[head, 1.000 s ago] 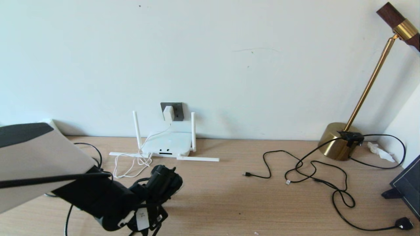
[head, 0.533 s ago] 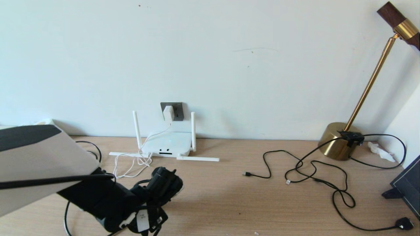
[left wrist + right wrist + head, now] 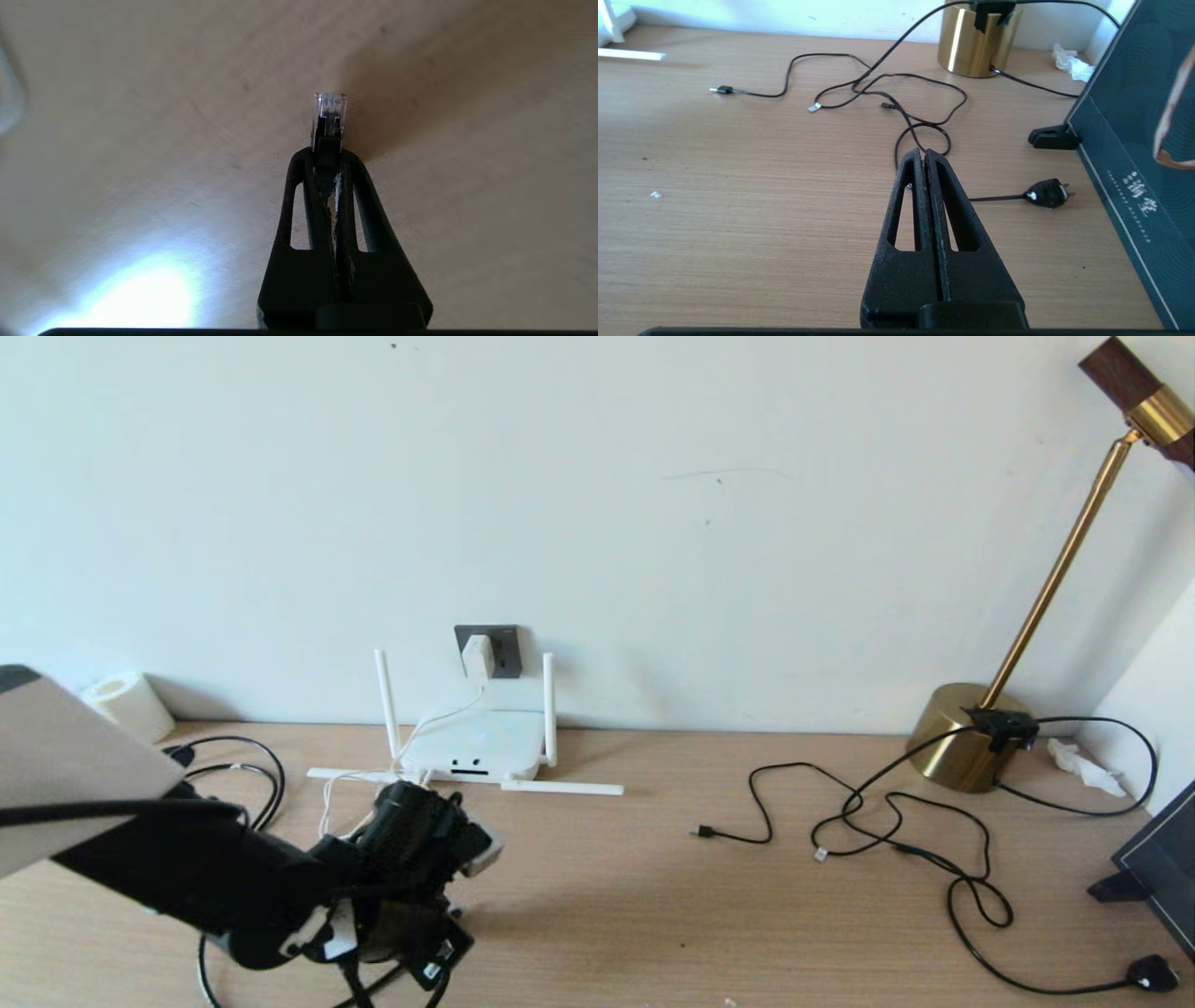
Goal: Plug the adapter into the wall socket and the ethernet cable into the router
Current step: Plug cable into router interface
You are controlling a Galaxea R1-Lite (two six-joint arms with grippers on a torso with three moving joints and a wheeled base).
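Ethernet cable (image 3: pixel 330 112): its clear connector sticks out past the tips of the left gripper (image 3: pixel 329 156), jaws clamped on it, low over the desk (image 3: pixel 653 896) in front of the router (image 3: pixel 476 747). Adapter (image 3: pixel 478 656) sits in the wall socket (image 3: pixel 487 651) w/ white cord hanging. Right gripper (image 3: pixel 923 156) parked, jaws pressed together, holding nothing.

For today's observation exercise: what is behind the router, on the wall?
Behind the router, a dark grey wall socket holds the white adapter. The adapter covers part of the faceplate, so the holes there cannot be seen.
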